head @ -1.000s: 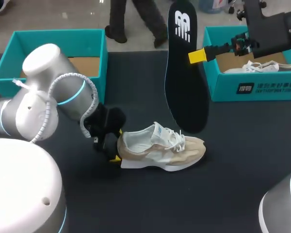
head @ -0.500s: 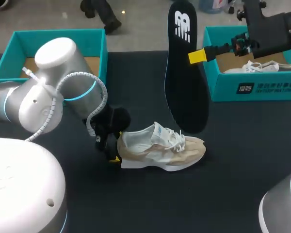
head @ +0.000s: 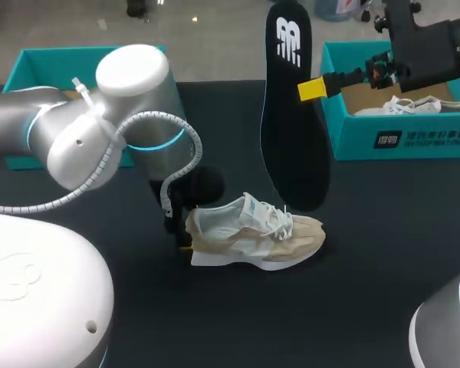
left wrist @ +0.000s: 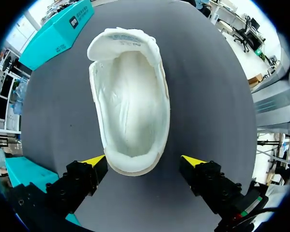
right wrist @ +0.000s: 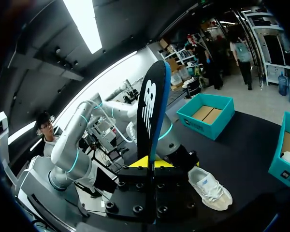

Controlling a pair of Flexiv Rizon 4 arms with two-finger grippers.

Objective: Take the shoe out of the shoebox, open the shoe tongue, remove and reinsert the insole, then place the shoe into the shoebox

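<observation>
Pinching insole (head: 291,115) upright above desk (head: 368,268) in right end effector (head: 313,88), straddling heel of shoe (head: 253,234) on desk with left end effector (left wrist: 144,160) spread wide; liable to shove unclamped shoe aside on reinsertion.

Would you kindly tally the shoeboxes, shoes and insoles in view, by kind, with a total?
Shoeboxes: 2 (left shoebox, right shoebox)
Shoes: 2 (shoe on the table, boxed shoe in the right shoebox)
Insoles: 1 (insole, held up off the table)
Total: 5
</observation>
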